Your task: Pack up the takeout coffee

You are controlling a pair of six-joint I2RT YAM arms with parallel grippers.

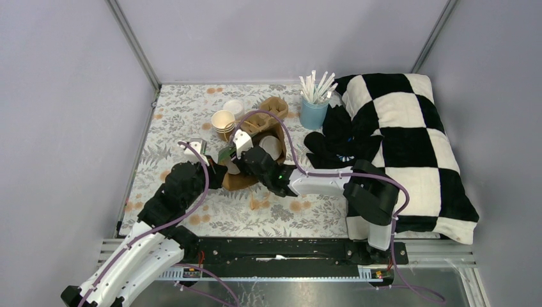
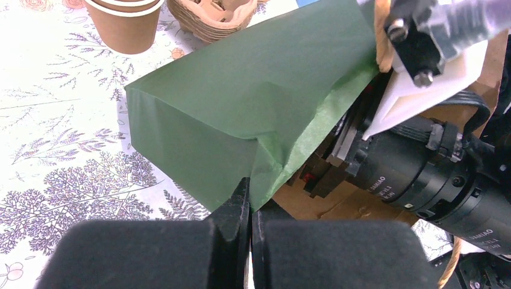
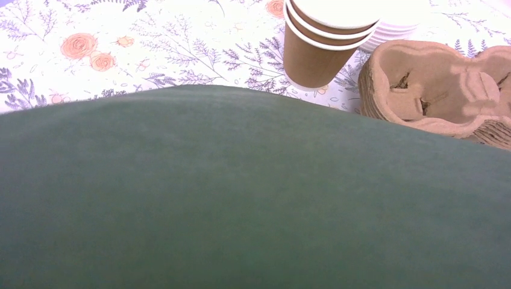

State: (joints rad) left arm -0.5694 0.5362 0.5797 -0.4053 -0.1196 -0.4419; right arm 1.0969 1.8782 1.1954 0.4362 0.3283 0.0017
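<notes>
The takeout coffee shows as a stack of tan paper cups, open and cream-white inside, standing at the back left. White lids are piled just behind them. A paper bag, green on one face and brown on the other, lies in front of the cups. My left gripper is shut on the bag's green edge. My right gripper reaches in at the bag's mouth. The green sheet fills its wrist view and hides its fingers.
A brown moulded-pulp cup carrier sits right of the cups. A light-blue cup of white straws stands to the right of it. A black-and-white checkered cloth covers the table's right side. The flowered tablecloth lies underneath.
</notes>
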